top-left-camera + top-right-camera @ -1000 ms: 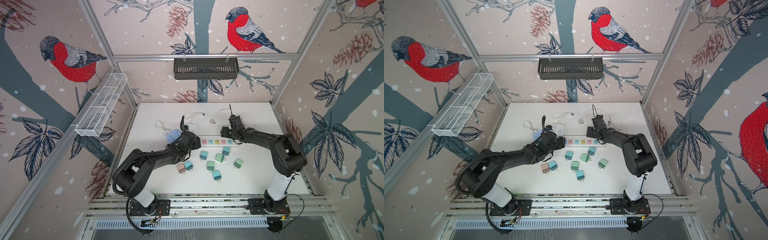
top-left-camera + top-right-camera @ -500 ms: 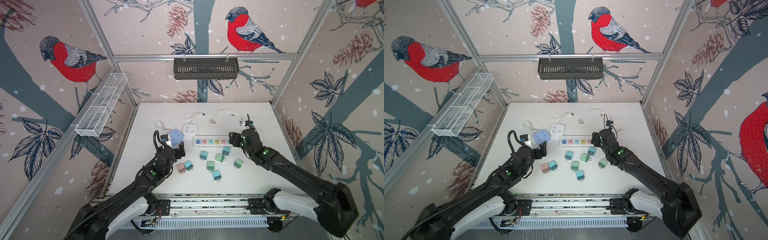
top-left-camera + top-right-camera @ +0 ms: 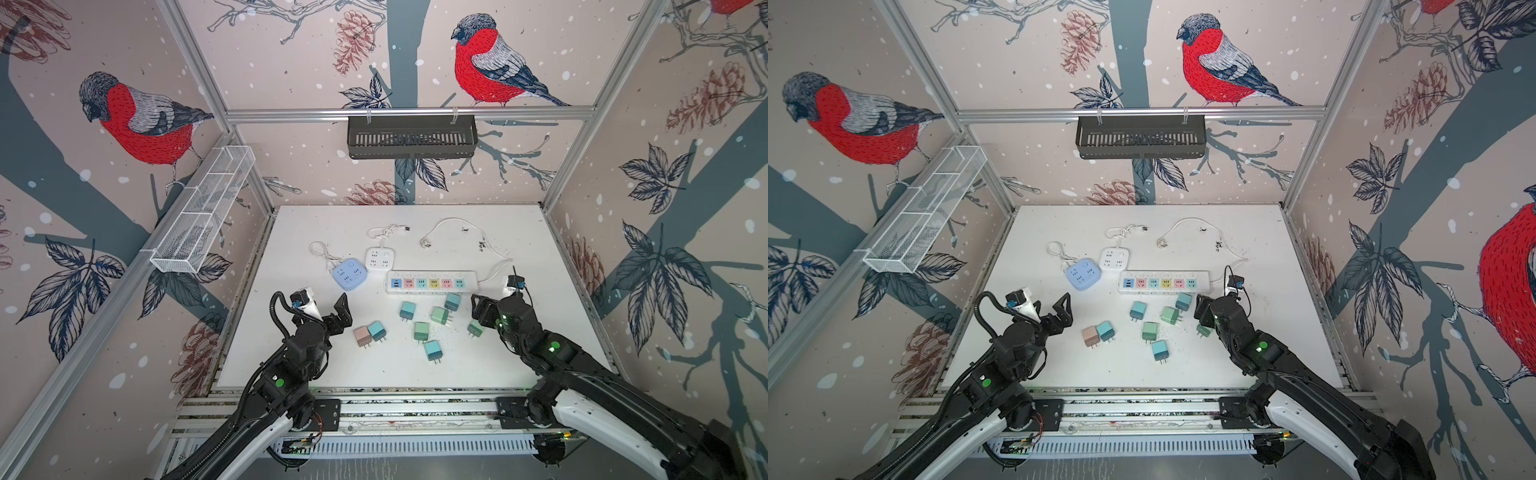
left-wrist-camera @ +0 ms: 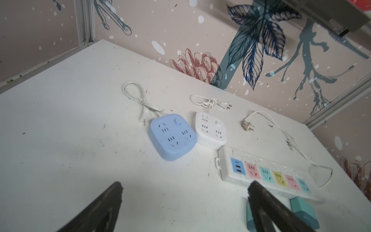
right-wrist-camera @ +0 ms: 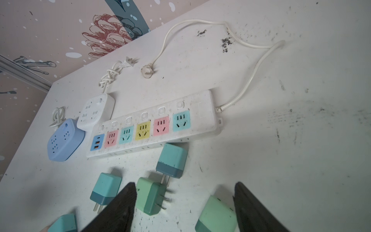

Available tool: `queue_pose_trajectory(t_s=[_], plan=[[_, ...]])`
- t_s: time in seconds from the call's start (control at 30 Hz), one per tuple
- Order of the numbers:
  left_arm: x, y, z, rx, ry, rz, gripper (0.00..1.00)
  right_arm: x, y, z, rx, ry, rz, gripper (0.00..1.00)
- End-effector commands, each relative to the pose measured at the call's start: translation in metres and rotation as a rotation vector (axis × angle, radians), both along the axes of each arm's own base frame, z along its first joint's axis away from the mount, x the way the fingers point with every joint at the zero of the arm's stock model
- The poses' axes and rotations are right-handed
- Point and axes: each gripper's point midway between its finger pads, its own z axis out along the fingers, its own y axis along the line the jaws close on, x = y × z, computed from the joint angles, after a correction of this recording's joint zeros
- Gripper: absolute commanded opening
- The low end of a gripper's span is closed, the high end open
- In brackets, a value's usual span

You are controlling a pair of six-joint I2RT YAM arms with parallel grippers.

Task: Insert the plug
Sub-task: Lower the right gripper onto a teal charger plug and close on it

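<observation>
On the white table [image 3: 415, 224], mid-surface: one multicoloured power strip [image 3: 432, 283]; at its left end, blue square socket [image 3: 350, 273] and white square socket [image 3: 379, 259]. Between strip and front edge: eight loose plugs, among them a pink plug [image 3: 362, 336]. Left gripper [image 4: 185, 185]: raised toward the left edge, jaws spread wide, released. Right gripper [image 5: 184, 186]: jaws apart above a light-green plug [image 5: 216, 218] lying flat, ungrasped, nearest the right edge.

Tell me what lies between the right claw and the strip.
A teal plug lies there, prongs toward the right claw, close by the strip; the right wrist view shows it.
</observation>
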Motion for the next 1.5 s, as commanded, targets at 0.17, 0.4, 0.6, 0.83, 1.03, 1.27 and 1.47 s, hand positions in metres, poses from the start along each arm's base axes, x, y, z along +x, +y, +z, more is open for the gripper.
queue_pose_trajectory(t_s=[0.17, 0.4, 0.6, 0.83, 1.03, 1.27, 1.47], plan=[[0.006, -0.016, -0.011, 0.034, 0.066, -0.057, 0.97, -0.002, 0.027, -0.021, -0.016, 0.045, 0.052, 0.75], [0.007, -0.014, -0.011, 0.036, 0.062, -0.047, 0.97, -0.007, 0.045, -0.043, -0.089, 0.112, 0.092, 0.76], [0.004, -0.011, -0.007, 0.019, 0.038, -0.045, 0.97, -0.009, 0.051, -0.065, -0.148, 0.168, 0.098, 0.76], [0.002, -0.010, -0.005, 0.009, 0.024, -0.044, 0.97, 0.000, 0.058, -0.071, -0.169, 0.173, 0.086, 0.75], [0.002, -0.010, -0.005, 0.009, 0.028, -0.043, 0.97, 0.020, 0.065, -0.065, -0.154, 0.149, 0.049, 0.76], [0.002, -0.010, -0.005, 0.010, 0.030, -0.041, 0.97, 0.045, 0.060, -0.078, -0.207, 0.207, -0.023, 0.72], [0.002, -0.009, -0.004, 0.009, 0.026, -0.040, 0.97, 0.049, 0.060, -0.101, -0.263, 0.276, -0.032, 0.66]])
